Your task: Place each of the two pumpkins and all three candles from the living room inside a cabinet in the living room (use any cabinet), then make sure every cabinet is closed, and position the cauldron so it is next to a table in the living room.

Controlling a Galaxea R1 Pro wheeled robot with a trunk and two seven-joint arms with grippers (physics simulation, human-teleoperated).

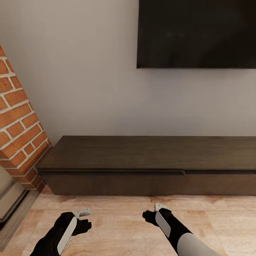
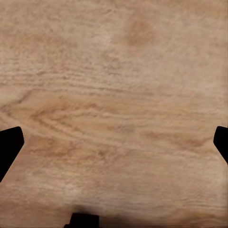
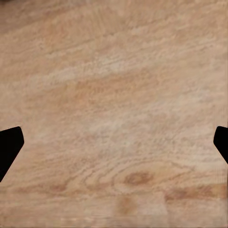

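The cabinet stood along the wall at 12 o'clock from the robot, a long low dark brown unit with its flat fronts shut, running off the head view toward 3 o'clock. A black television screen hung on the grey wall above it, toward 1 o'clock. A red brick column rose at 10 o'clock, touching the cabinet's near end. Both arms hung low over the pale wooden floor: the left tool at 7 o'clock, the right tool at 5 o'clock, well apart. In each wrist view the dark fingertips sat at opposite edges, so both tools looked spread wide and held nothing, though only their tips showed.
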